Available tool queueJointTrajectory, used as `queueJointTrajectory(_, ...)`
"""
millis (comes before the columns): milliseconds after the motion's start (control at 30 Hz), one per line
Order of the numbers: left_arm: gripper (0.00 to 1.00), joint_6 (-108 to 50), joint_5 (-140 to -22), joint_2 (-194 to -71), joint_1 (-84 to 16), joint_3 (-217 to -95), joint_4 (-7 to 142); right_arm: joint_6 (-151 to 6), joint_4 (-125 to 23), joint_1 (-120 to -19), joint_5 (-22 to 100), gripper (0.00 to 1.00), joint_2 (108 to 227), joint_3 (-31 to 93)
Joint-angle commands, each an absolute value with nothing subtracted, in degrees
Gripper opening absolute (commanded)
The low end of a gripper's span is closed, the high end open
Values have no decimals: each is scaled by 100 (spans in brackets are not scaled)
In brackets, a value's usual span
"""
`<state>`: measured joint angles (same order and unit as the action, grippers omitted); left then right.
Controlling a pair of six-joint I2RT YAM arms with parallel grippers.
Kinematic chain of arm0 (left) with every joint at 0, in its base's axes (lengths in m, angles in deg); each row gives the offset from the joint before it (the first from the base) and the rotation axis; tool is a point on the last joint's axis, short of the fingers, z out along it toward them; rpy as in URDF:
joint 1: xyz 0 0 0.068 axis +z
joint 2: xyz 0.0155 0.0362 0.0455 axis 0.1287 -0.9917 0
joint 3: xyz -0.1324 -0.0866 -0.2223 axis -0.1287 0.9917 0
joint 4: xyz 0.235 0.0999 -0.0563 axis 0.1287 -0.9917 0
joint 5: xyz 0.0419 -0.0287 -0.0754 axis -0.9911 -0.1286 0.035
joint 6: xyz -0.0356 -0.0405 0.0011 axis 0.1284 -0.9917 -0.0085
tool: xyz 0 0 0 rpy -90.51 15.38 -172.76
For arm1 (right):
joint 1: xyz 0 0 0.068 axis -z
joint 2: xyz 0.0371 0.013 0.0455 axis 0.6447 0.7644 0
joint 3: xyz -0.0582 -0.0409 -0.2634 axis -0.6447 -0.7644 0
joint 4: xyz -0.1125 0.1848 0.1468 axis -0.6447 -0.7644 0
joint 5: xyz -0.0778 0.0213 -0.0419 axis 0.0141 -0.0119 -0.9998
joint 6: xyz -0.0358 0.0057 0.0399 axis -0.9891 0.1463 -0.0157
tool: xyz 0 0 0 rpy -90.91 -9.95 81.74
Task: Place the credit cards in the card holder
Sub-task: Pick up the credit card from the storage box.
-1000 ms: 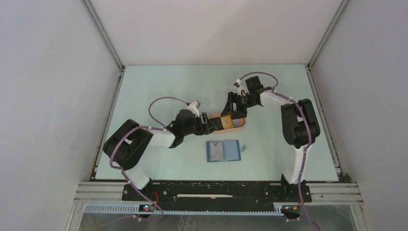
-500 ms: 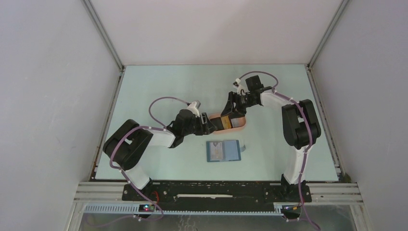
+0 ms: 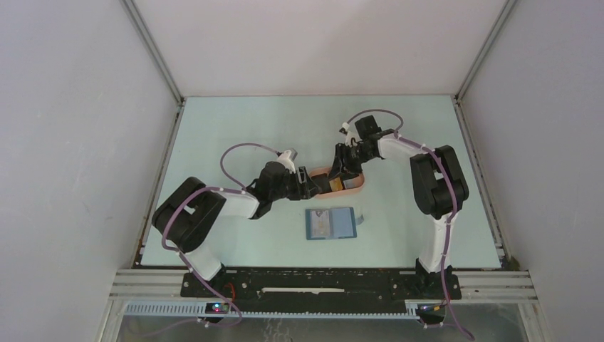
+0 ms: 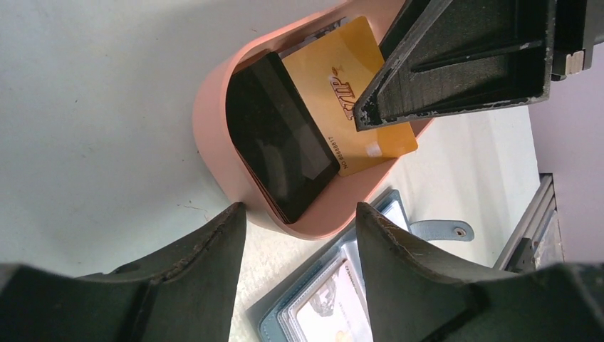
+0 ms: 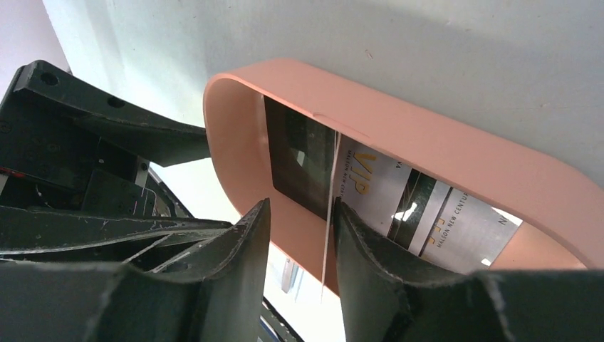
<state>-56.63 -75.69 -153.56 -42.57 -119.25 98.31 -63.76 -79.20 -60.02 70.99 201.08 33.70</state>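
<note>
A salmon-pink oval tray [image 3: 354,185] holds the credit cards: a black card [image 4: 281,139] and a gold VIP card [image 4: 335,71]. My left gripper [image 4: 299,214] straddles the tray's rounded left end, both fingertips against its wall [image 4: 214,142]. My right gripper [image 5: 303,206] reaches into the tray from above. Its jaws are partly closed, with a thin card [image 5: 329,235] edge-on against one finger and a gap to the other. The card holder [image 3: 331,223] lies open in front of the tray, blue, with a pale card in a clear pocket [image 4: 335,299].
The holder's snap tab [image 4: 438,230] sticks out to its right on the pale green table [image 3: 235,135]. Grey walls and metal rails enclose the table on three sides. Both grippers [image 3: 311,187] [image 3: 340,171] crowd around the tray.
The right gripper's jaws have narrowed around the upright card and its wrist has shifted slightly left. The left arm, tray and card holder have not moved.
</note>
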Motion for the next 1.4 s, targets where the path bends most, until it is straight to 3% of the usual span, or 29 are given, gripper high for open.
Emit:
queueJointTrajectory(0, 63, -5720, -7480, -15005, -4220, -11980, 10105, -6460, -8001, -5886, 7221, 46, 20029, 3627)
queueJointTrajectory(700, 63, -5518, -7608, -14227, -4184, -11643, 9697, -6578, -8188, -5568, 7594, 42, 19975, 3677)
queueJointTrajectory(967, 63, -5492, -7652, -13873, -4182, -11440, 9628, -6788, -8419, -5675, 7250, 30, 20176, 3812)
queueJointTrajectory(1200, 63, -5432, -7730, -13452, -4185, -11237, 9485, -6815, -8424, -5648, 7301, 5, 20059, 3813)
queueJointTrajectory(1367, 63, -5404, -7767, -13113, -4183, -11069, 9447, -6846, -8365, -5546, 7546, 0, 19892, 3781)
